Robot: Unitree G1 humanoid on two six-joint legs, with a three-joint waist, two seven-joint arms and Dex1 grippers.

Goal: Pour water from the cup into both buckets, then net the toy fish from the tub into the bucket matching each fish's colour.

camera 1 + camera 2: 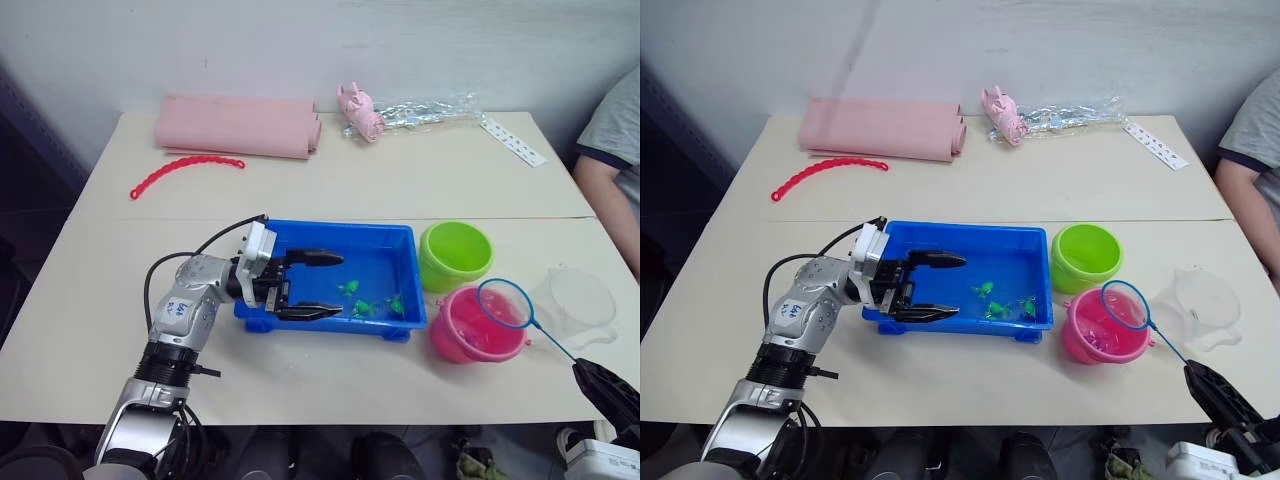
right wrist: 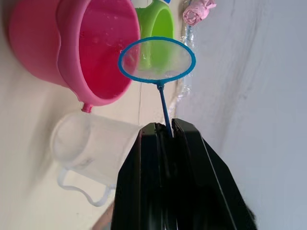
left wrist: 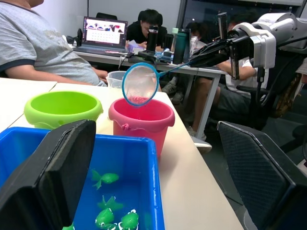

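Observation:
The blue tub (image 1: pixel 300 236) sits mid-table with several green toy fish (image 1: pixel 375 304) in its near right corner. My left gripper (image 1: pixel 325 285) is open, its jaws straddling the tub's near left part. To the tub's right stand the lime green bucket (image 1: pixel 455 255) and, nearer, the pink bucket (image 1: pixel 475 328). My right gripper (image 2: pixel 165 128) is shut on the stick of the net (image 1: pixel 504 303), whose blue hoop hovers over the pink bucket's right rim. The clear cup (image 1: pixel 575 305) rests on the table right of the pink bucket.
A folded pink cloth (image 1: pixel 238 125), a red bead chain (image 1: pixel 183 172), a pink toy in clear wrap (image 1: pixel 365 112) and a white strip (image 1: pixel 513 140) lie at the table's far side. A person's arm (image 1: pixel 612 165) is at the right edge.

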